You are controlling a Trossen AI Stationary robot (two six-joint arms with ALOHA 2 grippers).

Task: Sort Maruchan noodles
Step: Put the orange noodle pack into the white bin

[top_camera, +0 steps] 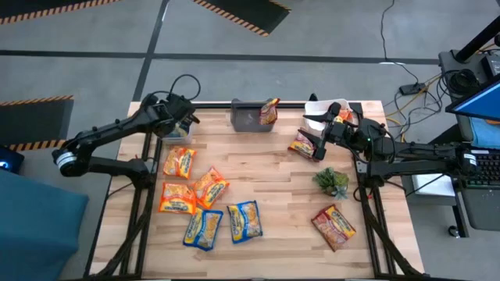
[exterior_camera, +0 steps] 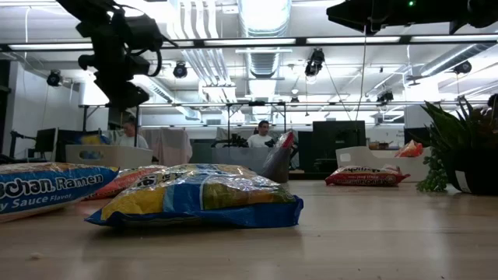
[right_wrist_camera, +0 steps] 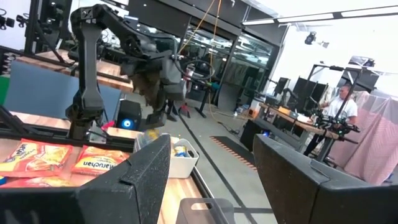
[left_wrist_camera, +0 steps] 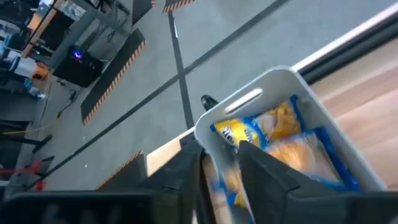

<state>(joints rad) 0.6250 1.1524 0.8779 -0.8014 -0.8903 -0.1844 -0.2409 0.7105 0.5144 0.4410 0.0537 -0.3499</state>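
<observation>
My left gripper (top_camera: 186, 125) (left_wrist_camera: 221, 168) hangs over a white bin (left_wrist_camera: 249, 98) at the table's far-left corner, fingers a little apart. A blue-and-yellow noodle packet (left_wrist_camera: 292, 134) lies in that bin. My right gripper (top_camera: 319, 134) (right_wrist_camera: 211, 168) is half open and holds nothing. It hovers at the far right, beside a dark red packet (top_camera: 303, 144) lying flat on the table. Orange packets (top_camera: 180, 161) (top_camera: 178, 197) (top_camera: 209, 187), blue-and-yellow ones (top_camera: 203, 228) (top_camera: 244, 221) (exterior_camera: 198, 198) and another dark red one (top_camera: 334, 226) lie flat on the wood. My left gripper comes at the bin from above. A blurred blue-and-yellow packet end (left_wrist_camera: 222, 183) shows in the gap between the fingers; I cannot tell whether they touch it.
A grey bin (top_camera: 248, 117) at the far middle holds a packet (top_camera: 269, 112) leaning on its wall. A white bin (top_camera: 316, 105) with an orange packet (top_camera: 346, 117) sits at the far right. A small green plant (top_camera: 332, 181) stands near the right edge. People sit beyond the table.
</observation>
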